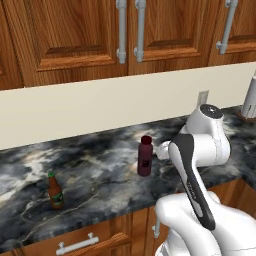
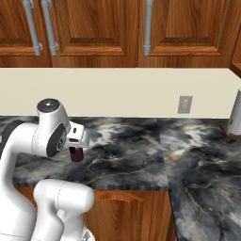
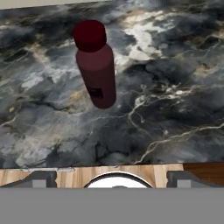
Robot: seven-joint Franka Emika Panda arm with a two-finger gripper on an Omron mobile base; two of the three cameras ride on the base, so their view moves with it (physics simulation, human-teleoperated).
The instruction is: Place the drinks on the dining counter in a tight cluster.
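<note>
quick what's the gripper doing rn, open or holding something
Gripper: open, holding nothing; the maroon bottle stands on the marbled counter ahead of it, apart from the fingertips.

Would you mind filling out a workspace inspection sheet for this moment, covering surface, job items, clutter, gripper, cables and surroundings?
Surface: marbled black-and-grey counter under the wooden cabinets.
Job's things: maroon bottle upright mid-counter; brown beer bottle upright near the front edge, well apart from it.
Clutter: grey-white object at the counter's far right, cut off; cannot identify.
Gripper: gripper open, short of the maroon bottle, holding nothing.
Cables: nothing seen.
Surroundings: cream backsplash, wall outlet, drawer handle below.
</note>
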